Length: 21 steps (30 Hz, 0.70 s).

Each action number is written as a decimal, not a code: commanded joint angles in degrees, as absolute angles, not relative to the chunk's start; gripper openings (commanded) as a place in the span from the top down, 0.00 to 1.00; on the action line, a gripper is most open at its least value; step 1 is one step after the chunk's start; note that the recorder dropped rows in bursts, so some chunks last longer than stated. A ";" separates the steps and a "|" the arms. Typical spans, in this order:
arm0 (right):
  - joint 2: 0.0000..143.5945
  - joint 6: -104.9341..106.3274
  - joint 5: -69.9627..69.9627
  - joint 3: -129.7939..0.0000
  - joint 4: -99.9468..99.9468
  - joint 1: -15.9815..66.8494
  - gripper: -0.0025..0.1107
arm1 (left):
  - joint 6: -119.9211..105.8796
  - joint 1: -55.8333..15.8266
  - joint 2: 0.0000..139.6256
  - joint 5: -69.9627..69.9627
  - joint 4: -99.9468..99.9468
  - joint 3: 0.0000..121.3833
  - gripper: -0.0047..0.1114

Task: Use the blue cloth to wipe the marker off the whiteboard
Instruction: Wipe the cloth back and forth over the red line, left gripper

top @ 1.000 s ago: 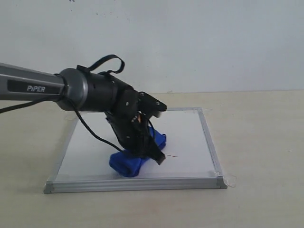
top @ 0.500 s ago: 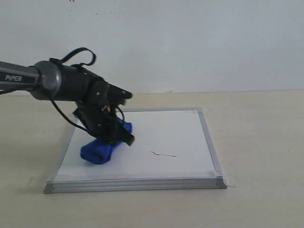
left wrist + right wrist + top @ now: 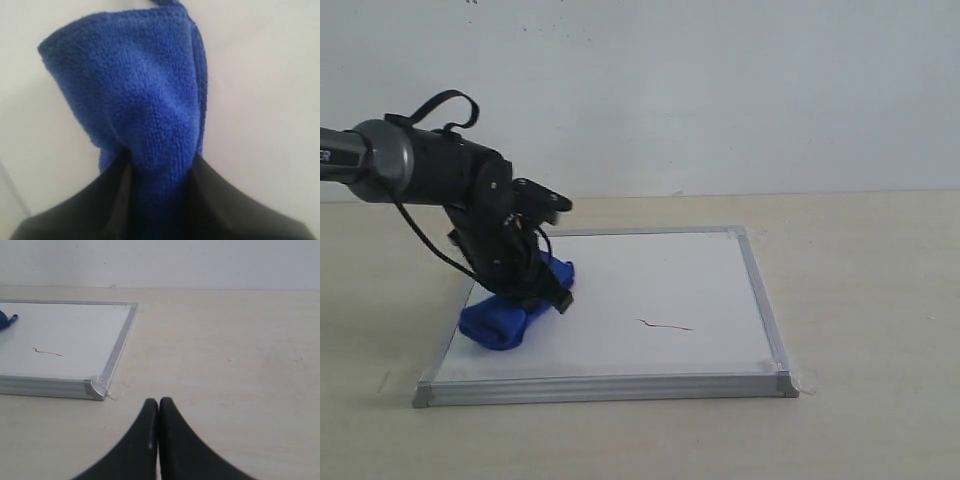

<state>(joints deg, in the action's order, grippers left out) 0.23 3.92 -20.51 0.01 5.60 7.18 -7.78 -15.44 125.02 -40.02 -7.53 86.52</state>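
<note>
The jaws of the left gripper (image 3: 542,292) are clamping the blue cloth (image 3: 503,320) around its pinched middle. In the left wrist view the fluffy pile is bulging out beyond both fingers. The cloth is lying on the whiteboard (image 3: 650,270) at the board's left rail, towards its front-left corner in the exterior view, with one end reaching that rail. The marker (image 3: 665,325) is sitting right of the board's middle, near the front rail and well apart from the cloth. None of it is being wiped yet. The jaws of the right gripper (image 3: 158,412) are pressing together on nothing, well away from the board.

The cloth is looking light, soft and squashy, so it will probably be dragging and trailing its loose ends rather than sliding stiffly. Gripping it at the middle seems sound, as this leaves padding on both sides. It will likely be needing downward pressure for the pile to meet the board. The board appears thin and light, and the clear tape (image 3: 117,390) at its corner is probably helping to keep it from shifting.
</note>
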 commanded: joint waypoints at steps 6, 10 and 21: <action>0.00 3.84 -20.17 0.00 5.62 6.86 0.98 | -11.65 -25.97 124.19 -33.73 -1.04 84.78 0.93; 0.00 3.84 -20.17 0.00 5.62 6.86 0.98 | -9.12 -23.67 123.65 -33.13 -1.70 88.54 0.93; 0.00 3.84 -20.17 0.00 5.62 6.86 0.98 | -8.16 -10.90 124.30 -39.62 -1.67 91.55 0.93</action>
